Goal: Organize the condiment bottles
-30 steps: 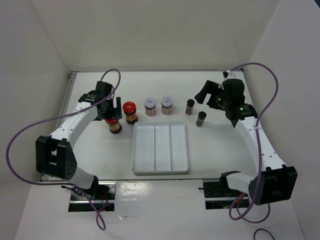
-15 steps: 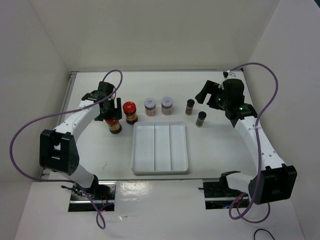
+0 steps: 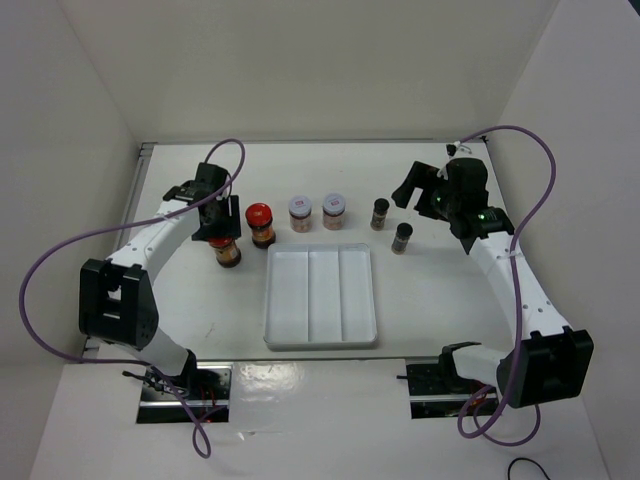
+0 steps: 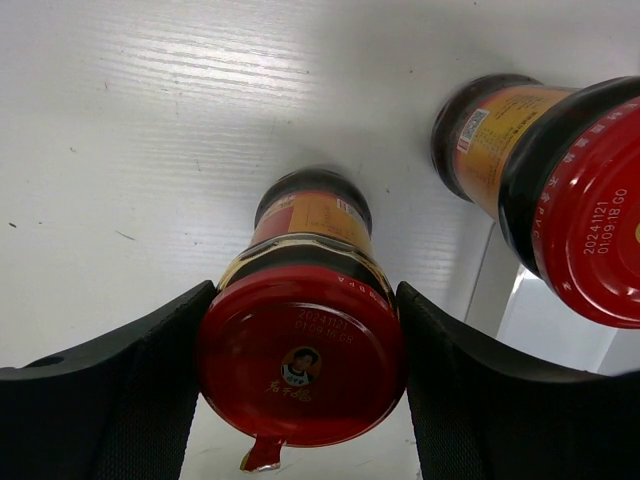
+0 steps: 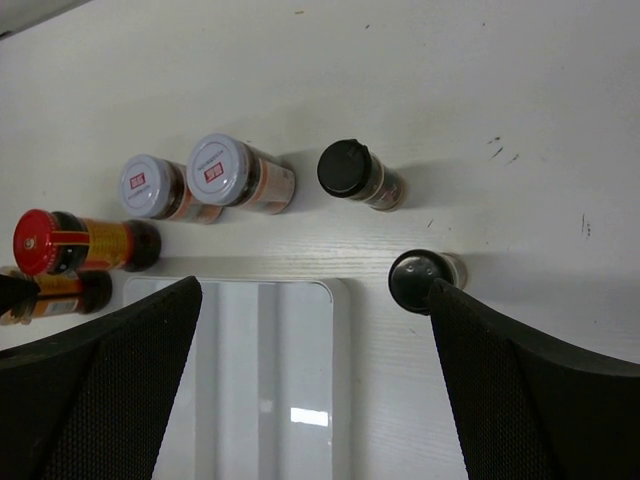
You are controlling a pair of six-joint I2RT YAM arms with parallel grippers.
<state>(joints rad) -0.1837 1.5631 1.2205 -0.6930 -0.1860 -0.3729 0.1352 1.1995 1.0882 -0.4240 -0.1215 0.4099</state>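
The white table (image 3: 430, 290) holds six upright condiment bottles (image 3: 300, 212) and a divided tray (image 3: 322, 295).

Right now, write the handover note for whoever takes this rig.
Left end effector: shut on a red-lidded jar standing left of the tray.
Right end effector: open, holding nothing, near the two black-capped jars.
Other red-lidded jar and two white-lidded jars: in a row behind the tray.
Done: one jar gripped; none in the tray.
Left: all six jars to sort.
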